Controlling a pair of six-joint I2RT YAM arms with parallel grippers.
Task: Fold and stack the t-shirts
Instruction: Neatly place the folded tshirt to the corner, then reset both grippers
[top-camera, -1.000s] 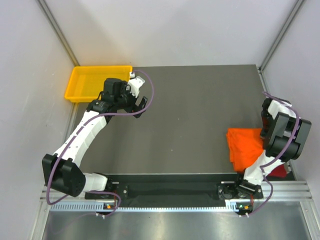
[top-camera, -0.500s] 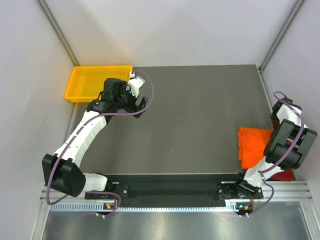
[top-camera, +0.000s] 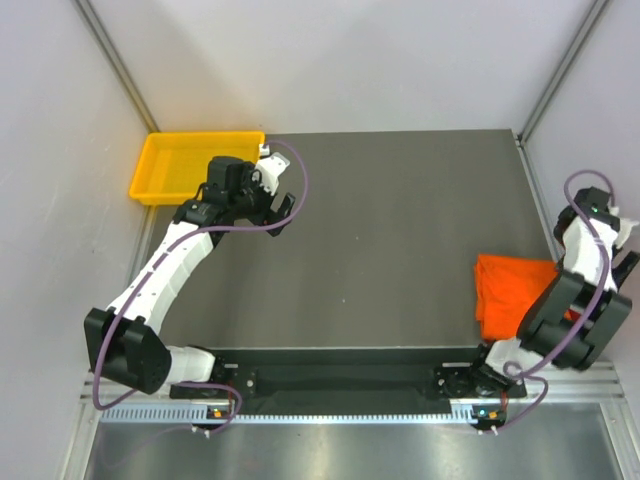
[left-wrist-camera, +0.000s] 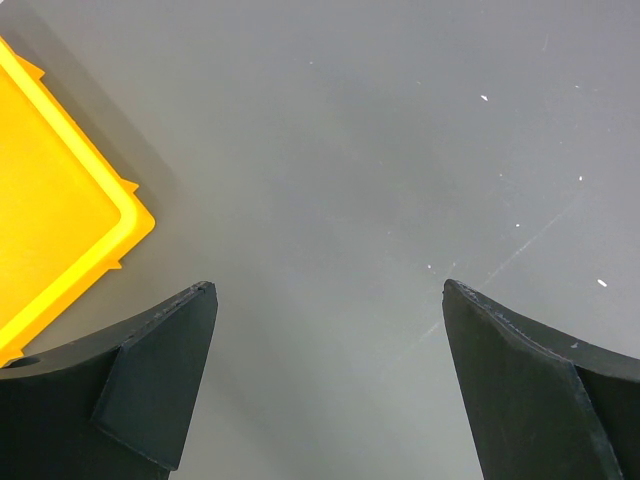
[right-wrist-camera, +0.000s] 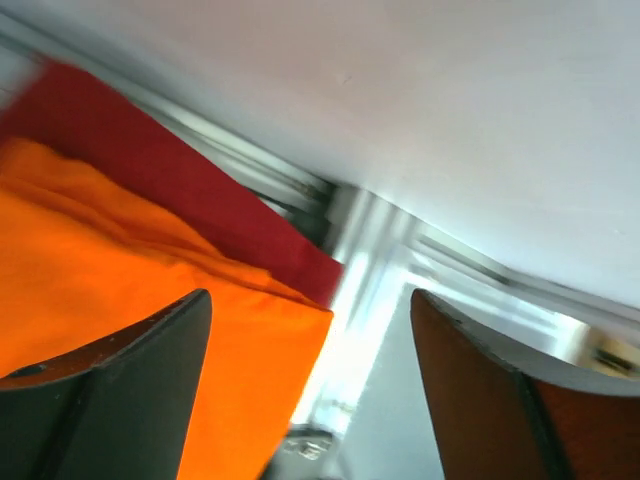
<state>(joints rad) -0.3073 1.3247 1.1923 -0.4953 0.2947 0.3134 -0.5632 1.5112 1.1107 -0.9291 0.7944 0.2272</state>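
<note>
The bright orange t-shirt (top-camera: 510, 288) lies folded at the table's right edge. In the right wrist view the orange t-shirt (right-wrist-camera: 110, 290) rests on top of a dark red t-shirt (right-wrist-camera: 175, 190), whose edge sticks out beyond it. My right gripper (right-wrist-camera: 310, 292) is open and holds nothing; it hangs well above the orange cloth, past the table edge. The right arm (top-camera: 590, 250) covers the shirts' right side in the top view. My left gripper (left-wrist-camera: 327, 287) is open over bare table at the far left (top-camera: 275, 205).
A yellow plastic tray (top-camera: 185, 165) sits at the table's back left corner, just left of my left gripper; its corner (left-wrist-camera: 70, 230) shows in the left wrist view. The side wall and an aluminium frame rail (right-wrist-camera: 400, 250) stand close to my right gripper.
My right gripper has gone from shut to open and let go of the orange t-shirt, after dragging it right to the table's edge. The right arm swung farther right. The left arm has not moved.
</note>
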